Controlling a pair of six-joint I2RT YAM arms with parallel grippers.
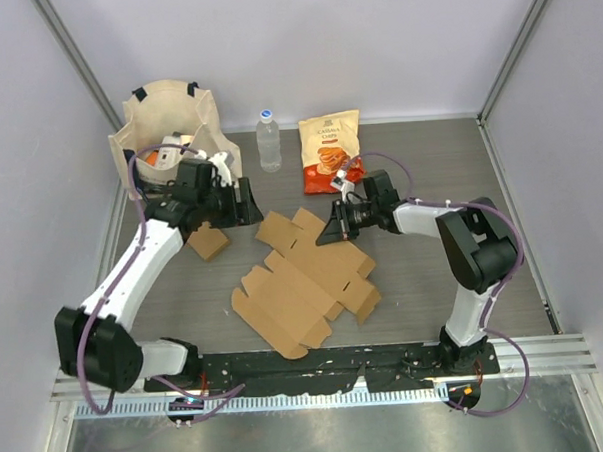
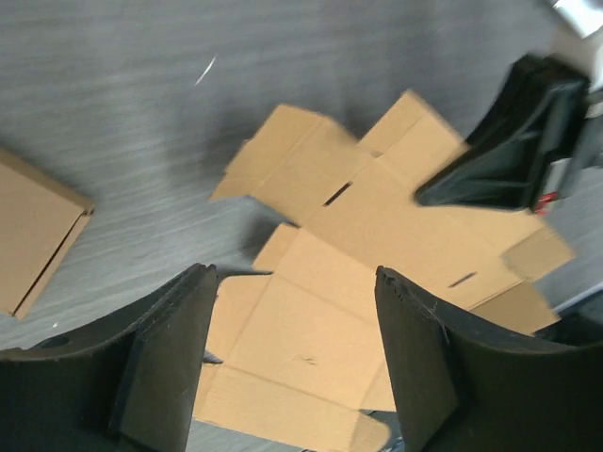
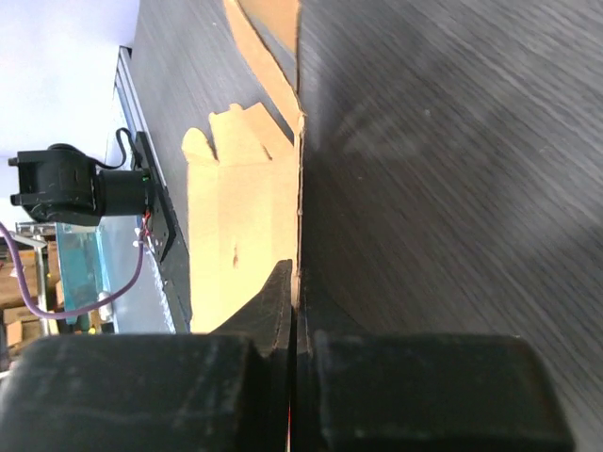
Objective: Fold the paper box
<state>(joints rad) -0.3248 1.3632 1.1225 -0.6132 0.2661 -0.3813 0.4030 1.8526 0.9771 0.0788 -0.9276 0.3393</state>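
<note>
Paper box (image 1: pixel 304 286) lies unfolded as a flat blank at the middle of the bench (image 1: pixel 434 270). My right end effector (image 1: pixel 334 228) is pinched together on the blank's far right edge. My left end effector (image 1: pixel 249 206) hangs by its far left corner, fingers apart, gripping nothing. A small folded carton (image 1: pixel 208 240) sits just left of the blank. A tote bag (image 1: pixel 167 127), water bottle (image 1: pixel 269 139) and snack bag (image 1: pixel 330 152) stand along the far side.

Table (image 1: pixel 459 154): dark grey, wood-grain top
Back wall (image 1: pixel 304 46): plain, pale lilac-white
Side walls (image 1: pixel 28 148): same pale panels
Corner posts (image 1: pixel 79 66): grey metal, at the back
Front rail (image 1: pixel 289 399): ribbed metal strip
Light: even, soft shadows
</note>
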